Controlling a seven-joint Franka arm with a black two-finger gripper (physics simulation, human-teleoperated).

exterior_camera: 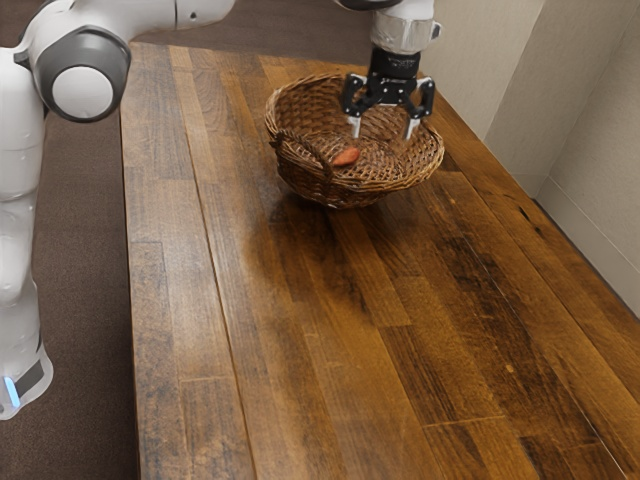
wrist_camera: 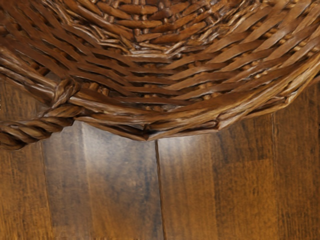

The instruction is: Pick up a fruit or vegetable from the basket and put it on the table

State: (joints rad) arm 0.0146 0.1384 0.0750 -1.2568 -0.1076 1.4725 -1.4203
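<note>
Orange vegetable (exterior_camera: 346, 157) — in the basket (exterior_camera: 330, 188), near the tool (exterior_camera: 383, 128) but toward the exterior view's left; the tool stands spread.

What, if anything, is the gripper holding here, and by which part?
Nothing is held: the gripper is open at the basket, its fingers apart with nothing between them. The orange-red piece is near one fingertip, ungripped.

No readable text, label, brand, number or sign found in either view, faint pale marks noted on the black upper housing of the gripper (exterior_camera: 383, 128) in the exterior view, marks too small to make out, wording undetermined
</note>
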